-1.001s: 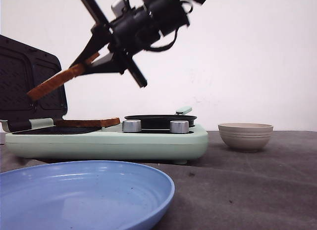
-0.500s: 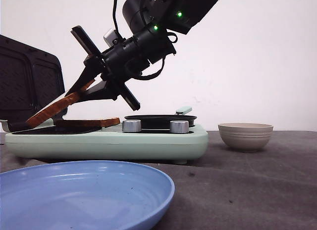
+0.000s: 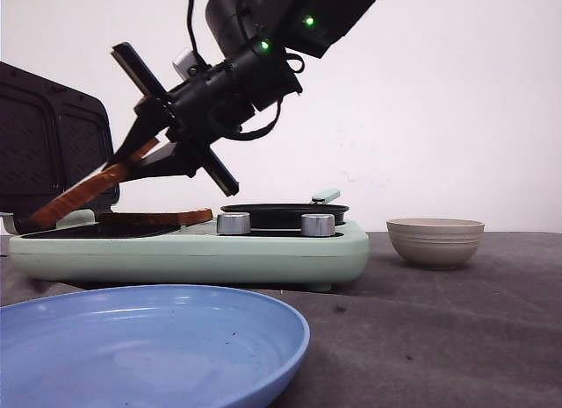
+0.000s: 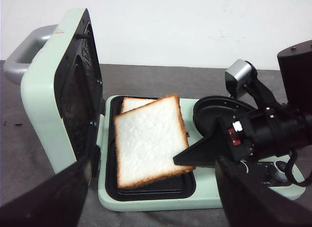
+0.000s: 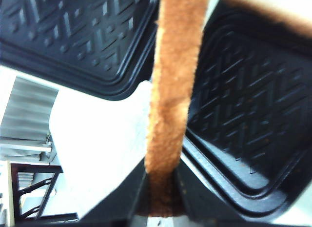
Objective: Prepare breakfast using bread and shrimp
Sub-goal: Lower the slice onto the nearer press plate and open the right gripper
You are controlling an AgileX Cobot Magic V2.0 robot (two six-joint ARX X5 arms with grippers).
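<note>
While the second square slice of white, brown-crusted bread (image 4: 148, 139) is clenched by the right tool (image 3: 145, 158), tilted beside the first slice (image 4: 134, 103) over the mint-green sandwich maker's black plate (image 4: 146, 188), laying it flat is called for next; the left tool (image 4: 156, 197) stands released.

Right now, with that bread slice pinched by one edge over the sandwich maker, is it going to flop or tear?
The held slice spans out nearly flat from the right gripper, so it is probably fairly stiff and light. Its pale crumb looks soft, so a hard pinch could dent it.

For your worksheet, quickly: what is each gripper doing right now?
Left gripper: open, holding nothing.
Right gripper: shut on the upper bread slice, tilted over the sandwich maker.
</note>
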